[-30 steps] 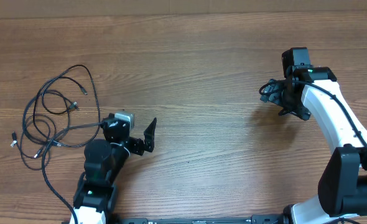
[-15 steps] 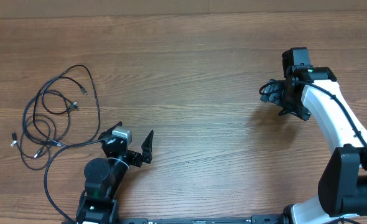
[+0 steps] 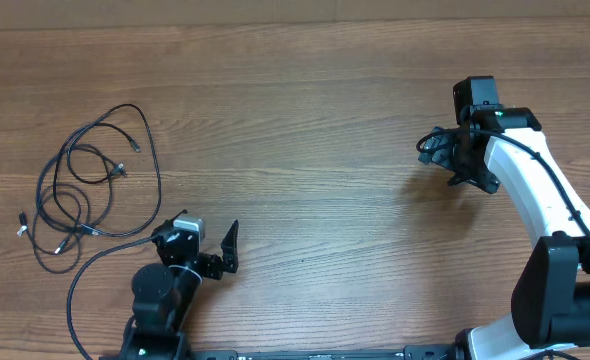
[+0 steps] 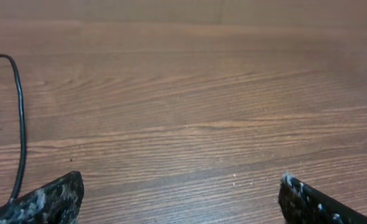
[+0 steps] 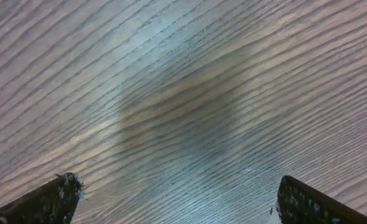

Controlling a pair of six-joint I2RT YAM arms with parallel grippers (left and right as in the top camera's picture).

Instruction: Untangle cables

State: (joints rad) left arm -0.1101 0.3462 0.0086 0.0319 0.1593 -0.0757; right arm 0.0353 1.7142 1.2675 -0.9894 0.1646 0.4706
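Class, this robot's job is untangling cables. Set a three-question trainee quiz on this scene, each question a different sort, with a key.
1. True or false: the left gripper grips the thin black plug-tipped cables.
2. Those cables lie on the brown wooden table at the robot's: A left; B middle; C right.
3. Fill in: the right gripper has its jaws ____.
Key: 1 false; 2 A; 3 open.

Left gripper tucked back near its base, jaws spread wide, empty; right gripper reached forward, facing down, jaws wide, empty.
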